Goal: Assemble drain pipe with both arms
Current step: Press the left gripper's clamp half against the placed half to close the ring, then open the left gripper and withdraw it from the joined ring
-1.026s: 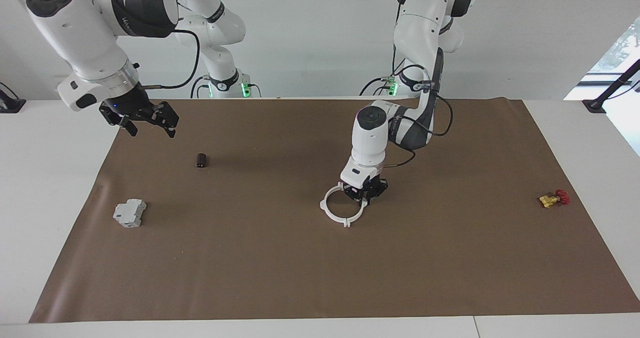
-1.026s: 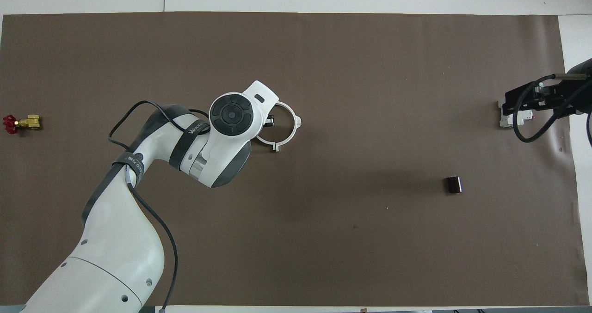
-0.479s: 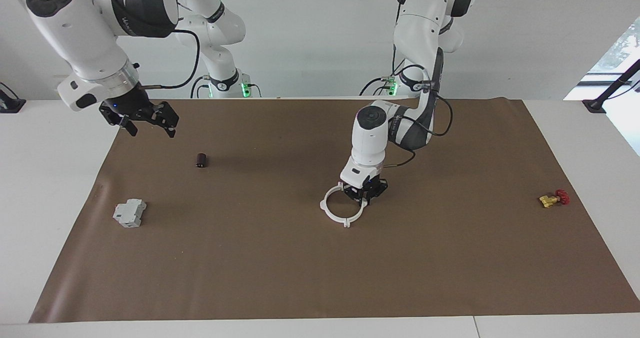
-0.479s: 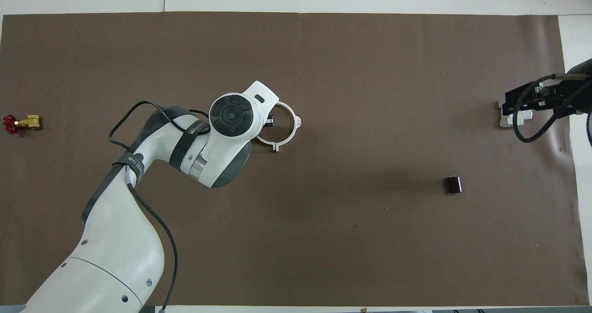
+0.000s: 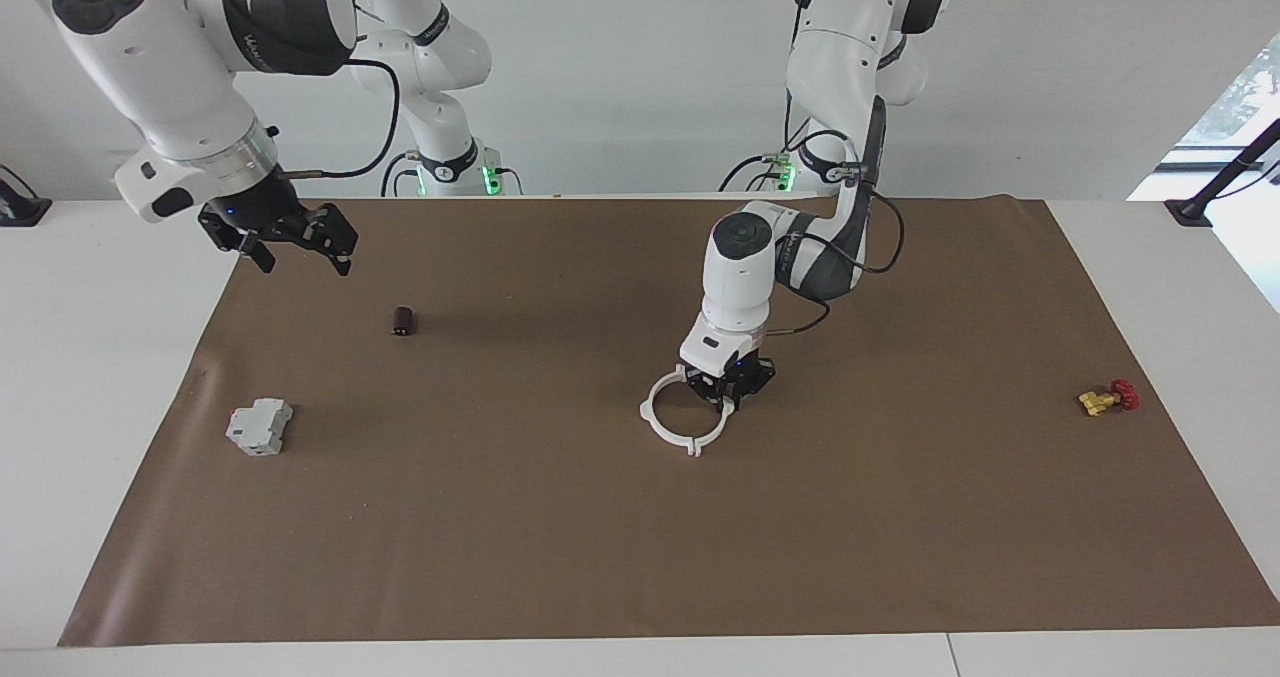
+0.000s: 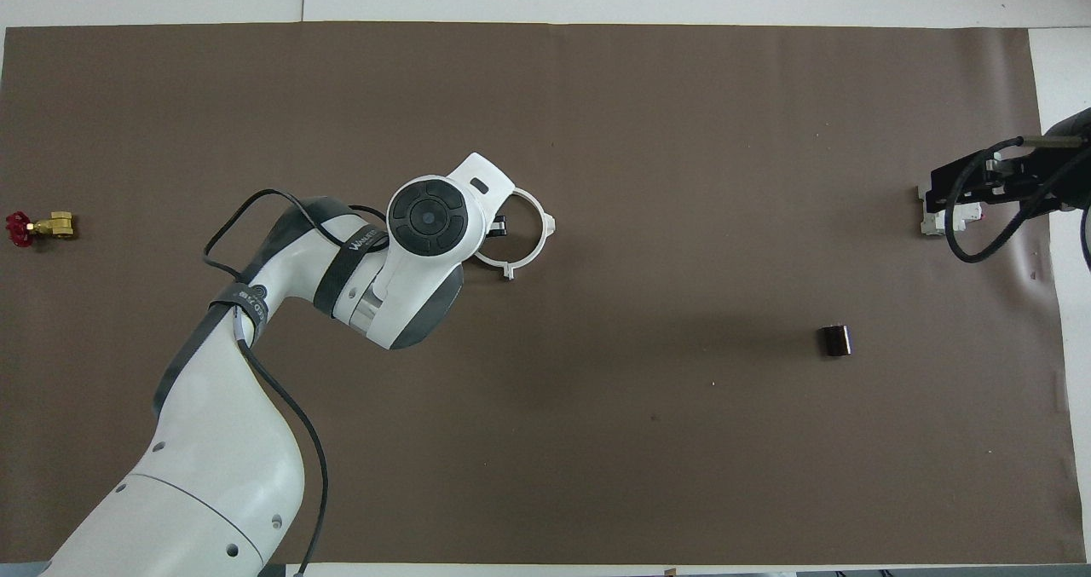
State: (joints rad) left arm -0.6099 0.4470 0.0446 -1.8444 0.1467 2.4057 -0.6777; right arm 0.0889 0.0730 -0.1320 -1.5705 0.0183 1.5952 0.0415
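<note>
The white ring of the drain pipe [image 5: 683, 419] is lying mid-bench on the brown mat [image 5: 640, 537]; the left pincer [image 5: 728, 389] is sitting low at its rim, grip impossible to tell; the right pincer [image 5: 292, 247] is hanging spread over the mat's corner, waiting.

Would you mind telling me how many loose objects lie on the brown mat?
4: the white ring mid-mat at the left gripper; the yellow-and-red valve at the left arm's end; the grey block and small dark cylinder at the right arm's end. None seems hidden.
</note>
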